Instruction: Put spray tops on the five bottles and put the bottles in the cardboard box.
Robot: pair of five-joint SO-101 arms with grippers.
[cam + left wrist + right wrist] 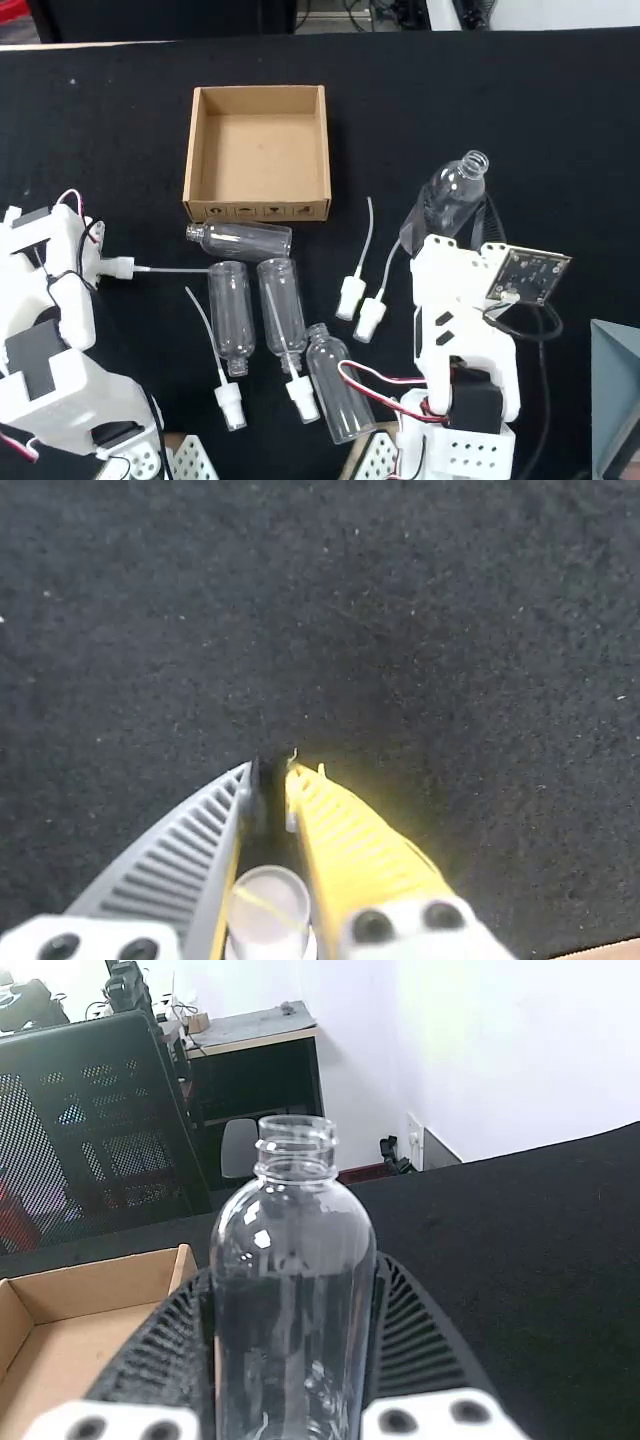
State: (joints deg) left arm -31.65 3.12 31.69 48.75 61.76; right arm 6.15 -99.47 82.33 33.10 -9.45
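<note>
I hold: right gripper [292,1278] clamped on one bottle [290,1200]; left gripper [272,775] closed on one spray top [267,905]; four bottles [231,315] lying near cardboard box [190,150].

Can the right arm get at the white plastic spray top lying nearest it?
Probably not yet: the right gripper is shut on a clear plastic bottle, though the white plastic spray top lies uncovered close by.
</note>
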